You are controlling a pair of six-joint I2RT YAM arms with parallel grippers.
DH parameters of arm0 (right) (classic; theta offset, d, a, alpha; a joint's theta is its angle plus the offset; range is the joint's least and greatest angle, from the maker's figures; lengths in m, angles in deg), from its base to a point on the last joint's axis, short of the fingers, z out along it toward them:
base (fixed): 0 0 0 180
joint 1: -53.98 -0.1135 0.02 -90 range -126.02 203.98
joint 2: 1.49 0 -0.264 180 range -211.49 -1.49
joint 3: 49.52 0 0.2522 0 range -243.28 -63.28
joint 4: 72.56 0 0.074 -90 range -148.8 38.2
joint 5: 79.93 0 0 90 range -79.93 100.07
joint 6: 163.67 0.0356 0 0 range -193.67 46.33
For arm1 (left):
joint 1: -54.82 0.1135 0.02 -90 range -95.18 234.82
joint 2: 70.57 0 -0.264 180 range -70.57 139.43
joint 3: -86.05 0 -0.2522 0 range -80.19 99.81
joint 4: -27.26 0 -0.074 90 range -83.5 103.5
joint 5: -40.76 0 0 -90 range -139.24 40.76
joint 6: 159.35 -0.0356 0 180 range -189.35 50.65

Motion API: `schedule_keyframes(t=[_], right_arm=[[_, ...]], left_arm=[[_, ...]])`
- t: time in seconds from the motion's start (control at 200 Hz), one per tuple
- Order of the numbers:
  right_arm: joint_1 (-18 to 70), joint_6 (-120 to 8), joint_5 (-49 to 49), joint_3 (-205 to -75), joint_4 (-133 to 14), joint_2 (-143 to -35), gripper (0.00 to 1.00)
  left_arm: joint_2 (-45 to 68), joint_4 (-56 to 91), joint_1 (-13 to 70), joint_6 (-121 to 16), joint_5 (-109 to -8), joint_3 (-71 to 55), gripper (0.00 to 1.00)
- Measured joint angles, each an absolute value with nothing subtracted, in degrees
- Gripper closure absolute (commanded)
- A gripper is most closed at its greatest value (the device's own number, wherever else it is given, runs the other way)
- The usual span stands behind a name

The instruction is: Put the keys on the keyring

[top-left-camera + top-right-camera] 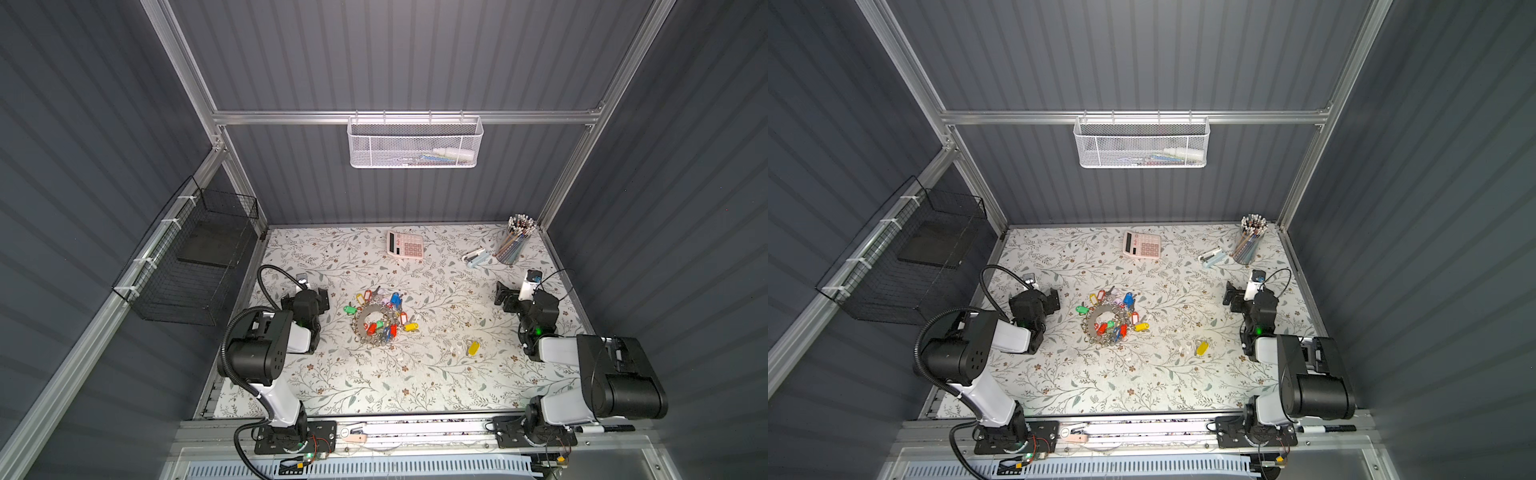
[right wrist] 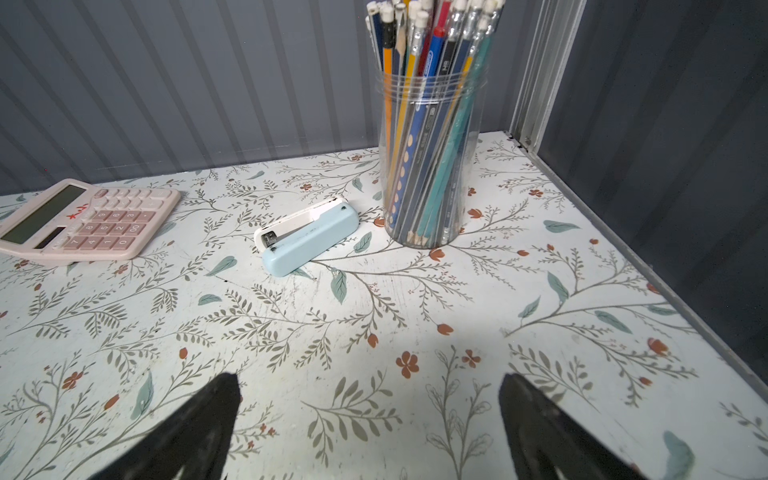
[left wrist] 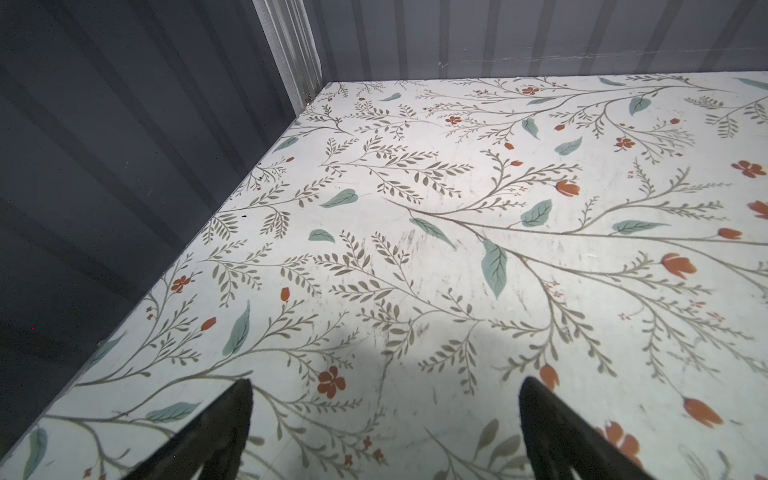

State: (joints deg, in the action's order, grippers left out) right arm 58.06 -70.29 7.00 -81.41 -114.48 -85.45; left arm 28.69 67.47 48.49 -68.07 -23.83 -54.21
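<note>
Both top views showed a floral table (image 1: 374, 382) boxed in by grey ribbed walls (image 1: 395, 62). Over bare table hung the left gripper (image 1: 322, 296) and the right gripper (image 1: 504, 296), each with jaws spread wide and holding nothing. A loose yellow-tagged key (image 1: 473, 348) lay at about 7 o'clock from the right gripper, well apart from it. Mid-table, the keyring (image 1: 361, 319) lay at about 4 o'clock from the left gripper, crowded with coloured tags (image 1: 396, 298). Farther back, toward 12 o'clock, sat a calculator (image 1: 405, 245); its red scrawl could not be read.

pink calculator (image 2: 83, 220), blue stapler (image 2: 307, 237), pencil jar (image 2: 428, 158) along the back.
</note>
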Motion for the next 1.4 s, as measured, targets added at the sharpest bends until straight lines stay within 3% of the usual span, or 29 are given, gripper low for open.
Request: schedule_keyframes(t=[0.155,0.26,0.455,0.64,0.79,0.905,1.16,1.4], right_arm=[[58.08,-70.25,7.15,-81.41,-114.48,-85.45,0.01],[57.97,-70.2,8.31,-81.39,-113.97,-84.84,0.01],[54.01,-67.12,19.02,-85.89,-97.1,-69.61,0.01],[54.17,-53.13,24.31,-93.54,-81.58,-58.53,0.01],[55.54,-41.44,23.39,-94.0,-72.45,-53.41,0.01],[53.71,-35.84,20.66,-95.9,-63.59,-52.58,0.01],[39.61,-35.14,16.9,-98.28,-50.09,-49.57,0.01],[35.74,-37.66,13.31,-98.17,-42.83,-44.49,0.01]], left_arm=[[28.52,67.32,48.21,-68.13,-23.81,-54.21,0.0],[24.93,58.66,46.54,-68.31,-21.44,-51.99,0.0],[14.79,37.79,41.28,-61.47,-16.05,-40.79,0.0],[0.94,19.04,39.29,-50.67,-20.18,-39.11,0.01],[-6.6,4.81,33.12,-45.91,-23.17,-37.84,0.08],[-3.92,-7.08,22.3,-43.09,-22.95,-32.44,0.16],[10.16,-23.17,-0.6,-38.15,-17.69,-26.19,0.28],[16.59,-26.23,-6.37,-36.22,-14.34,-26.41,0.34]])
